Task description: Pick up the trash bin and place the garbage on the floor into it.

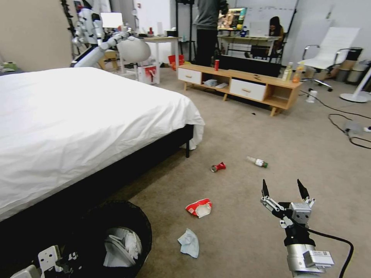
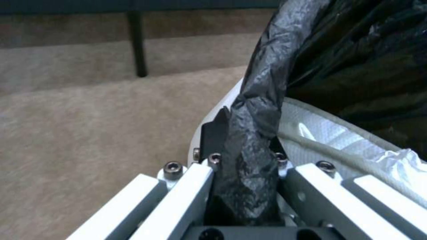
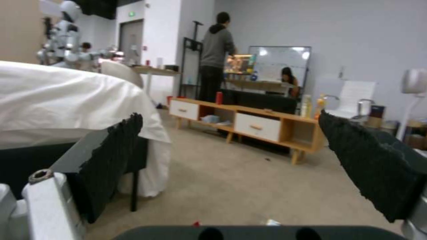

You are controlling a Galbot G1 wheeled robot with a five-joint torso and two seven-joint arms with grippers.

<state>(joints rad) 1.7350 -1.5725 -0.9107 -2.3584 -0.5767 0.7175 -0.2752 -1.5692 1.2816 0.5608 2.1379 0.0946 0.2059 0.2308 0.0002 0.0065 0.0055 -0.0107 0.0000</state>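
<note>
Jaws of the left gripper (image 2: 242, 186) clenched on the bag-covered rim of the trash bin (image 1: 116, 216), black film bunched between the fingers, one finger outside the white wall and one inside. Jaws of the right gripper (image 1: 286, 191) spread wide and empty, held fairly high over the carpet (image 1: 239, 127) well out from the bed (image 1: 77, 123).

Bin sitting beside the foot of the bed frame, white crumpled material already inside. Garbage scattered on the carpet between bin and right gripper: crumpled tissue (image 1: 189, 242) nearest the bin, flattened red-and-white packet (image 1: 199, 207) just beyond, crushed red can (image 1: 218, 166) further off near the bed corner, small green-capped bottle (image 1: 257, 161) beside it toward the right.

Likely light, all of it. Tissue soft and collapsing, best pinched at its raised fold. Packet thin and flat, calling for an edge grip at the lifted lip. Can stiff but dented, best across the narrow waist. Bottle smooth, prone to rolling, best across the body.
</note>
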